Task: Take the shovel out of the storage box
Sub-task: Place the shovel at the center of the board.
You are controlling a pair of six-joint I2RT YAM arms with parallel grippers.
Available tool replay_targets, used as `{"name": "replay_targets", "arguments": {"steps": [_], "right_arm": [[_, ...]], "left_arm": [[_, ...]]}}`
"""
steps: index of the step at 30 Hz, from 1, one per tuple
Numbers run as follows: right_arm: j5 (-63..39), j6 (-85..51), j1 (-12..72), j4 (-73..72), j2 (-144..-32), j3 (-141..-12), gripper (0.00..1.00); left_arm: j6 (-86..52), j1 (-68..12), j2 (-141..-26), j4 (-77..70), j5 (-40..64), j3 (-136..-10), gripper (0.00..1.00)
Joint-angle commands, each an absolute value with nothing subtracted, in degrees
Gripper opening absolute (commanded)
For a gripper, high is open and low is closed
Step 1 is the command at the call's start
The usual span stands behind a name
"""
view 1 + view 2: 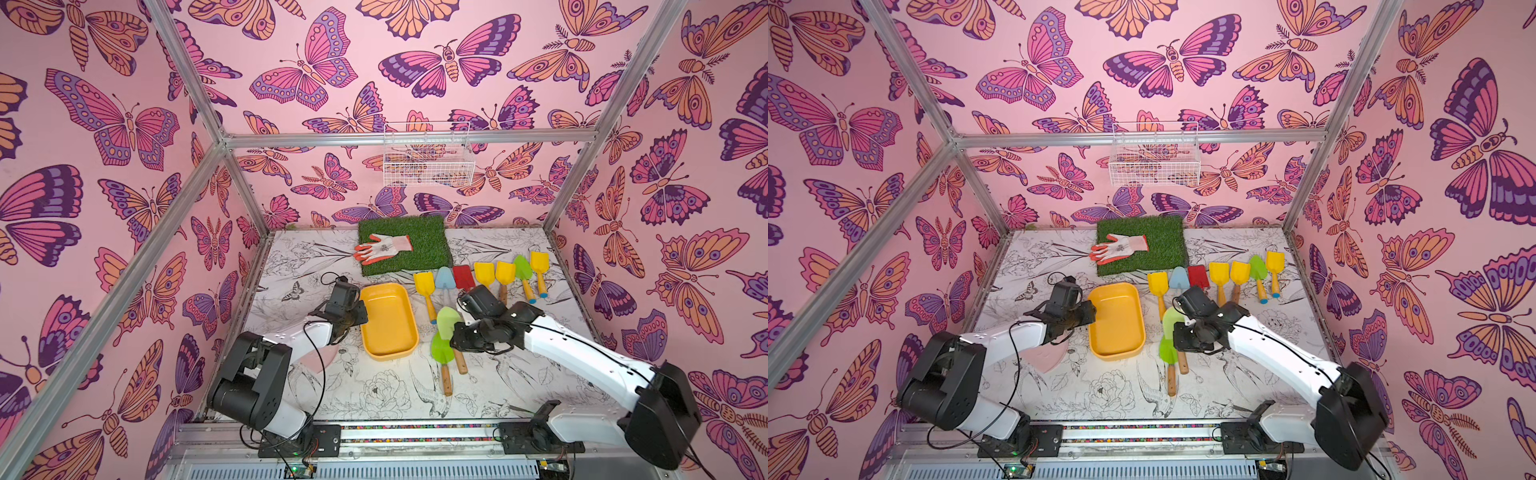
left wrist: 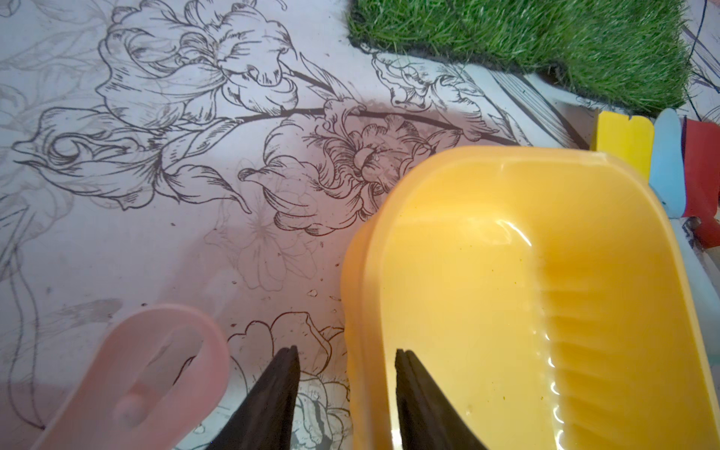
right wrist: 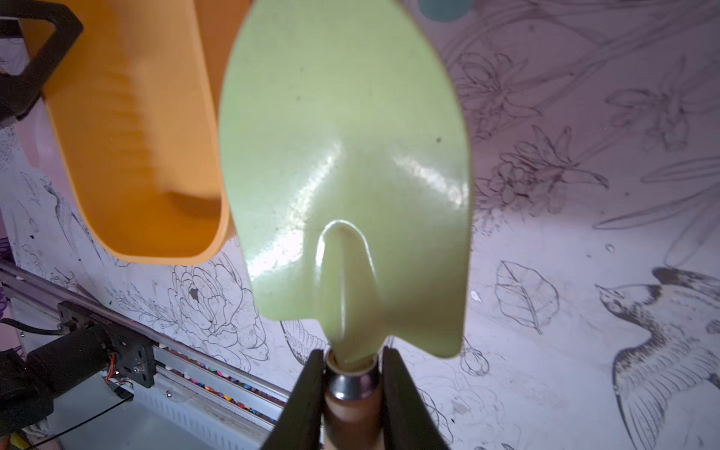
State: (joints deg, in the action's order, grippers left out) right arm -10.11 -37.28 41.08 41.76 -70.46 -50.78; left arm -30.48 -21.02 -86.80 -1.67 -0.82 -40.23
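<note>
My right claw (image 3: 352, 362) grips the shovel (image 3: 343, 136) at its neck, blade pointing far, just right of the storage box (image 3: 136, 136). My left claw (image 2: 346, 350) straddles the box's left rim.

You are working inside a cell lined with pink butterfly wallpaper (image 1: 124, 124) and braced by aluminium frame bars (image 1: 311, 139). A white wire basket (image 1: 428, 166) hangs on the rear wall (image 1: 332, 187). The desk (image 1: 374, 395) wears a black-and-white print of flowers and birds under soft, even light. A metal rail (image 1: 415, 434) edges its front.
</note>
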Motion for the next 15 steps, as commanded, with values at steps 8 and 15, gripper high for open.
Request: {"name": "replay_targets", "arguments": {"steps": [8,15], "right_arm": [[-11.8,-35.3,36.2,46.0,-59.9,-42.4,0.12],[-16.7,-37.4,32.7,39.7,-64.0,-38.4,0.12]], "left_arm": [[-30.5,-20.9,-86.6,-2.3,-0.6,-39.7,0.46],[-30.3,-20.9,-86.7,-2.3,-0.8,-39.6,0.46]]}}
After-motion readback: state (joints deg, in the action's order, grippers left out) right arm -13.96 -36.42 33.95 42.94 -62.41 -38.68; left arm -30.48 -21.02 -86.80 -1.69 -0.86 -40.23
